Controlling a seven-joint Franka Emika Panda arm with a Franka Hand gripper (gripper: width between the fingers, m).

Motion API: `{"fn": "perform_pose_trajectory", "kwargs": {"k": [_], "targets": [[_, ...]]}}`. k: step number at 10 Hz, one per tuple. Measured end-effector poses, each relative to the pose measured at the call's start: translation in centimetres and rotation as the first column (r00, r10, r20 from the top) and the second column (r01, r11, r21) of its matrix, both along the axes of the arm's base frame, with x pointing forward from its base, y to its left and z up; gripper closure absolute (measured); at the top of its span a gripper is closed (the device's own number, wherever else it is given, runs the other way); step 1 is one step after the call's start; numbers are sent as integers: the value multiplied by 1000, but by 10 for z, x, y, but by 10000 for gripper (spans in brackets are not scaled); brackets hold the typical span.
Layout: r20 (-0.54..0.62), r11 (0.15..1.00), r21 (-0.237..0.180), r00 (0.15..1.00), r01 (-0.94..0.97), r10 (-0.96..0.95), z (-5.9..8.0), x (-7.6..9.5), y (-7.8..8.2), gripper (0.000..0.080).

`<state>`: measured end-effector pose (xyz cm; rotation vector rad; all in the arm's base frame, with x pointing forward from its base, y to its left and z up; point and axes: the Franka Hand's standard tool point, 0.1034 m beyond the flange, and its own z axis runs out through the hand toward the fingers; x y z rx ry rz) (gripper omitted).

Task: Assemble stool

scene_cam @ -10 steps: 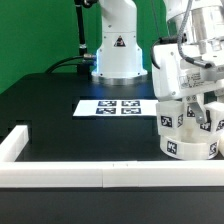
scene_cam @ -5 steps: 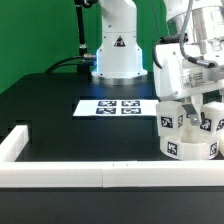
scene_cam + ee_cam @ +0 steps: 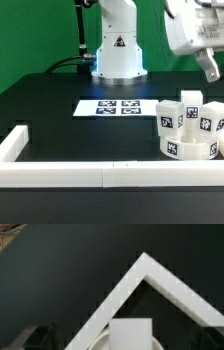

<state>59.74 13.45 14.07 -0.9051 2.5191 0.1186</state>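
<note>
The stool point(image 3: 190, 148) stands at the exterior view's right, near the front rail. Its round white seat lies flat with three tagged white legs upright on it: one at the exterior view's left point(image 3: 167, 116), one in the middle point(image 3: 190, 108), one at the right point(image 3: 211, 119). My gripper point(image 3: 210, 70) hangs high above the stool, open, holding nothing and clear of the legs. In the wrist view a white leg top point(image 3: 130, 333) shows below me, with the seat's rim point(image 3: 92, 343) beside it. Two dark blurred fingers sit at the picture's edge.
White border rails point(image 3: 60, 175) run along the table's front and turn at a corner point(image 3: 148, 273) close to the stool. The marker board point(image 3: 118, 107) lies flat mid-table. The arm's white base point(image 3: 117, 50) stands behind it, with a green wall beyond.
My gripper was shut on the middle leg down at the stool. It has opened, let go and risen well above the stool. The legs stay upright on the seat.
</note>
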Motion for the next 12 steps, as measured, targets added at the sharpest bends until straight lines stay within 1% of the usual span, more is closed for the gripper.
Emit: {"fn": "perform_pose_trajectory", "kwargs": {"k": [1,4,12], "targets": [[1,1000,5,1000,-4,4,3,0,2,151],[-2,1000,3,1000,-4,4,0,0,1,151],[-3,1000,3,1000,-4,4,0,0,1,151]]}}
